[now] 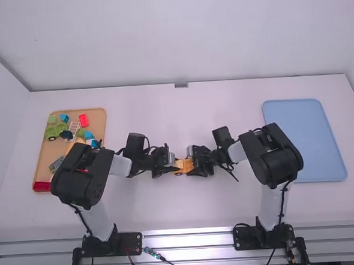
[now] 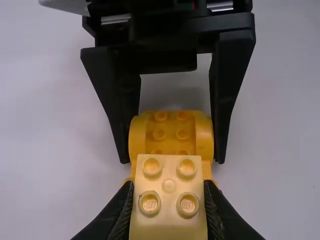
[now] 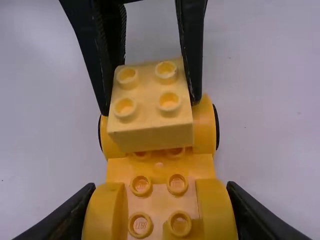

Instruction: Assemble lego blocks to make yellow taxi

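Out over the table [image 1: 170, 211], the left tool [image 2: 169, 192] pinches the pale block [image 2: 169, 172] above one end of the wheeled yellow base [image 3: 160, 170]. The right tool [image 3: 161, 192], closed on the other end, presumably braces it for pressing.

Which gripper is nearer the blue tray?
The right gripper: it grips the yellow base, left of the blue tray. The left gripper, holding the pale brick, is farther left.

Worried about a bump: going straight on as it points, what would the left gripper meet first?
Probably the yellow plastic car base with black wheels, in the right gripper; the left gripper would lead with its pale yellow four-stud block. Whether they touch is unclear.
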{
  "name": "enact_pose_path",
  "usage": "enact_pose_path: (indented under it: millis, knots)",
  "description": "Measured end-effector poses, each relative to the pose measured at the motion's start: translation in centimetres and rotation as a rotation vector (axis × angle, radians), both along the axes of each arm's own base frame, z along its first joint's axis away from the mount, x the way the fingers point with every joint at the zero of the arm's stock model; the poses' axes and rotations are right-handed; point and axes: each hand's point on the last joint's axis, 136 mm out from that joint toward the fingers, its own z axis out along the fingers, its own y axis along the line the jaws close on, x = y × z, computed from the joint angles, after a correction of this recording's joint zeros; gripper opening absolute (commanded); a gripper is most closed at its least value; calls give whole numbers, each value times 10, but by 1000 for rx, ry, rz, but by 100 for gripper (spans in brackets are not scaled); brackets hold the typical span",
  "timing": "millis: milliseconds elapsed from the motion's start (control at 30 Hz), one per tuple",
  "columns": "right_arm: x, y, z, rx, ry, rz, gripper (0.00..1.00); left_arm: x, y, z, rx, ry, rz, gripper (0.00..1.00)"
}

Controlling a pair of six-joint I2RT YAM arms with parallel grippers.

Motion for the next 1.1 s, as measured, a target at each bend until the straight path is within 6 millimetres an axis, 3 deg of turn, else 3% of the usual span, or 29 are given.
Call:
enact_pose_path:
  millis: [233, 267, 333, 533, 1100]
  knots:
    - [-3, 4, -1, -6, -5, 12, 46, -1, 0, 0, -2, 3, -2, 2]
    - [-3, 4, -1, -9, -7, 13, 46, -1, 0, 0, -3, 3, -3, 3]
    - [-4, 6, -2, -13, -11, 17, 46, -1, -1, 1, -8, 5, -6, 17]
    - [-5, 9, -1, -13, -10, 20, 45, -1, -1, 1, -6, 0, -5, 2]
    - [-4, 6, -3, -25, 5, 8, 43, -3, 0, -3, 2, 35, 4, 2]
